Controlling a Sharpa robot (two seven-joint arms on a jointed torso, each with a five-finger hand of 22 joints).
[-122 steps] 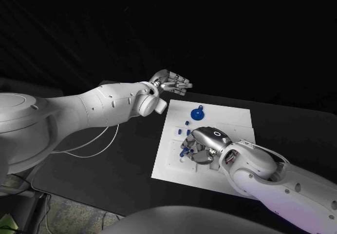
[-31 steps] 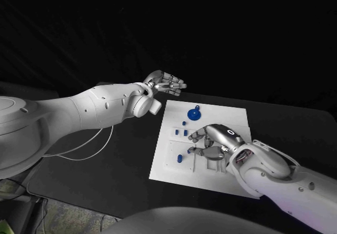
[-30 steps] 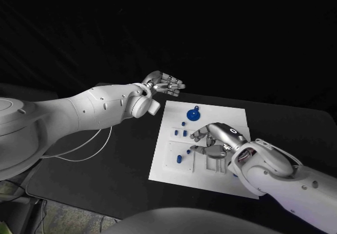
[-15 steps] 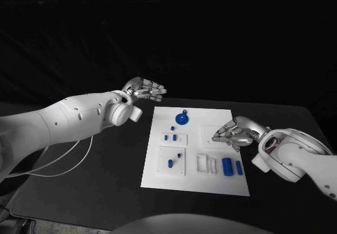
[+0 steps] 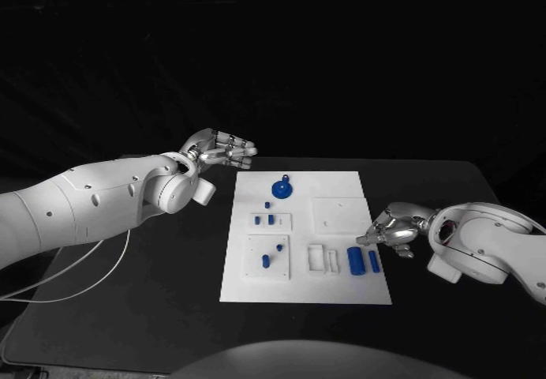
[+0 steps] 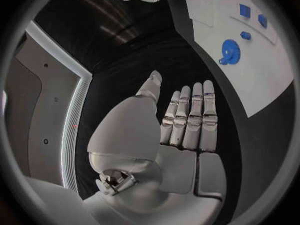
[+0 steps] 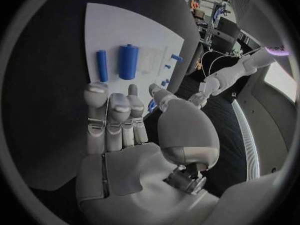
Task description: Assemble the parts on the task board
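Task board (image 5: 342, 189) between hands, right hand (image 5: 393, 229) beside its edge

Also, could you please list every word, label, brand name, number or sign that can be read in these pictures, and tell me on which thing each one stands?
None: no readable text stands on anything here.
Task board: plain white, no print.
Blue parts, such as the gear and the thick cylinder: no marks.
Left hand, right hand and the arms: no lettering that can be made out.
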